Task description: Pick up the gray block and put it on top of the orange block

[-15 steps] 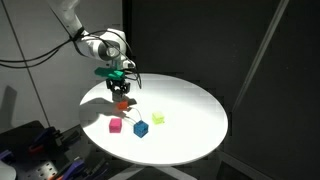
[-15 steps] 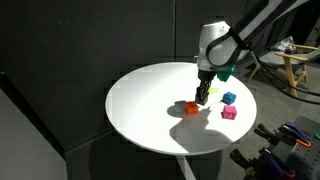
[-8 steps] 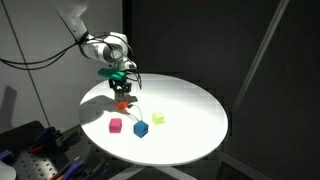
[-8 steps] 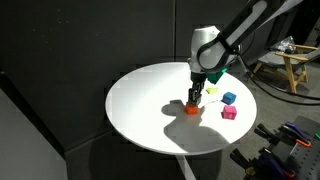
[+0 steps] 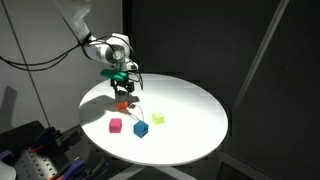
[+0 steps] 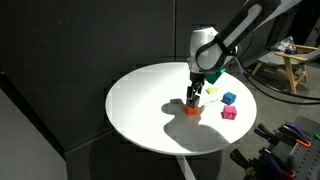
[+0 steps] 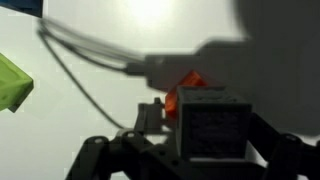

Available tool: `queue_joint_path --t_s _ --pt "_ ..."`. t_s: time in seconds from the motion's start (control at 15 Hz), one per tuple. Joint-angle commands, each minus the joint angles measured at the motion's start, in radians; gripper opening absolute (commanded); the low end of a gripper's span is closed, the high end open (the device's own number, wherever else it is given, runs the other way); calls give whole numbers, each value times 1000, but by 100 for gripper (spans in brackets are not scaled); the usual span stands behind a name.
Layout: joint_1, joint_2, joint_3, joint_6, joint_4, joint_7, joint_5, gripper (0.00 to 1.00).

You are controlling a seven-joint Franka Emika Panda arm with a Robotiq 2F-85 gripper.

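The gray block (image 7: 215,125) sits on top of the orange block (image 7: 186,84), which shows as an orange edge behind it in the wrist view. My gripper (image 7: 208,122) straddles the gray block with its jaws open. A thin gap with orange showing through it separates the left finger (image 7: 150,114) from the block. In both exterior views the gripper (image 5: 124,91) (image 6: 193,96) points straight down over the orange block (image 5: 123,104) (image 6: 191,110). There the gray block is a small dark shape between the fingers.
The round white table (image 5: 190,120) (image 6: 140,100) also carries a pink cube (image 5: 116,126) (image 6: 228,113), a blue cube (image 5: 141,128) (image 6: 229,98) and a yellow-green block (image 5: 158,118) (image 7: 12,82). They lie to one side of the stack. Black curtains surround the table.
The gripper carried the gray block sideways until it stood over the orange block, lowered it there, and its jaws have since parted from the block.
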Motion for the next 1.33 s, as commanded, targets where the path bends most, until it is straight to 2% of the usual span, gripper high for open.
queue_joint_path --t_s 0.0,0.87,1.27 --pt "-12 -41 -10 -36 -14 32 -9 100" --pt "-67 -261 -7 -64 -148 25 40 100" --pt "-79 -365 -24 -112 -216 134 81 100"
